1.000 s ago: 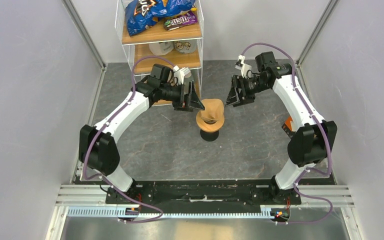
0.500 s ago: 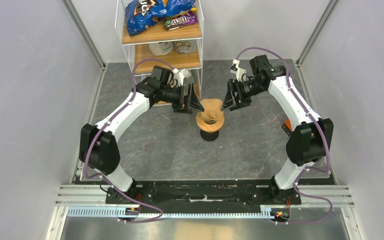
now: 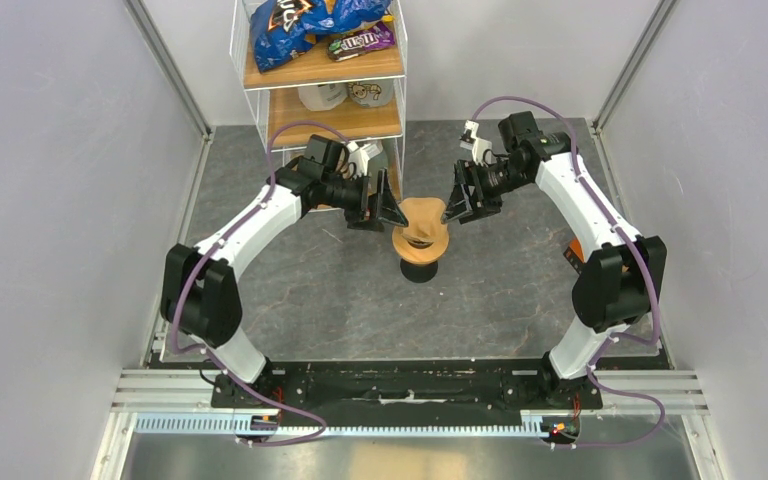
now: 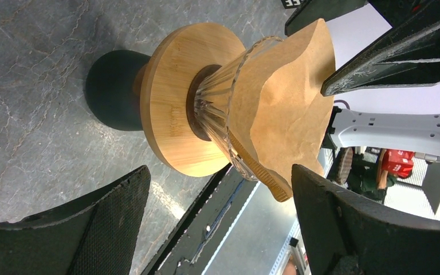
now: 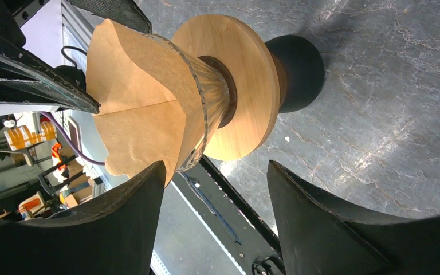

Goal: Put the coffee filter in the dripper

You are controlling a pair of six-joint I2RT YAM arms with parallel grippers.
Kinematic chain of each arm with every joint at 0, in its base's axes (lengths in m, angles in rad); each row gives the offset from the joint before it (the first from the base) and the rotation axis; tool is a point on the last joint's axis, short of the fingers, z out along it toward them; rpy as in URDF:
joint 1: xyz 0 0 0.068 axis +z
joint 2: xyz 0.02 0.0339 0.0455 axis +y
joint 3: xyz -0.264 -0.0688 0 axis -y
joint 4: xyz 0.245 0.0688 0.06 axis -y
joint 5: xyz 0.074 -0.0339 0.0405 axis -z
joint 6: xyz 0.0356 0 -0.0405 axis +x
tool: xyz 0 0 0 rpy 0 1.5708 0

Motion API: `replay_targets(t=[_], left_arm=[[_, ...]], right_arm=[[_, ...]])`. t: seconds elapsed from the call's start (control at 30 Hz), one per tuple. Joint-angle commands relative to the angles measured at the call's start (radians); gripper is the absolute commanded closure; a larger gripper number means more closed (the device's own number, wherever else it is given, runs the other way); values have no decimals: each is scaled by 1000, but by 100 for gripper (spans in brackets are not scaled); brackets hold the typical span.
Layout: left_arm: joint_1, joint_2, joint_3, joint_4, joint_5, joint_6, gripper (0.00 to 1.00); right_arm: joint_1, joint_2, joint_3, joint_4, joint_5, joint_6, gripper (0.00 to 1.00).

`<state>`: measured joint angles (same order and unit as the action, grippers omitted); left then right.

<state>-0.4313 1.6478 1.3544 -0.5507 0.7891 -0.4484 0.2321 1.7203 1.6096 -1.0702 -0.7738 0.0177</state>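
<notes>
Coffee filter point(image 3: 425, 215) sits in dripper point(image 3: 420, 250); right fingers point(image 5: 321, 212) just moved in beside it. Left fingers point(image 4: 109, 223) and right both spread, holding nothing. Likely just seating left.

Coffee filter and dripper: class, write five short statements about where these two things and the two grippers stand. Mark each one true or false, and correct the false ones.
1. The coffee filter sits inside the glass cone of the dripper. True.
2. The left gripper is shut on the filter. False: its jaws are open and grip nothing.
3. The dripper lies on its side. False: it stands upright on its black base.
4. The right gripper is open, on the opposite side of the filter from the left gripper. True.
5. The filter's paper ends below the glass rim. False: it rises above the rim.
</notes>
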Motion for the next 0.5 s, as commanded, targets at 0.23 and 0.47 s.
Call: replay_targets(t=[0.23,0.47], left_arm=[[6,26,4,17,32,-8,3],[6,25,2,17,32,-5,3]], right_arm=[[5,15,-10,10,-16,-9,26],[6,19,-10,8,-18,-10,27]])
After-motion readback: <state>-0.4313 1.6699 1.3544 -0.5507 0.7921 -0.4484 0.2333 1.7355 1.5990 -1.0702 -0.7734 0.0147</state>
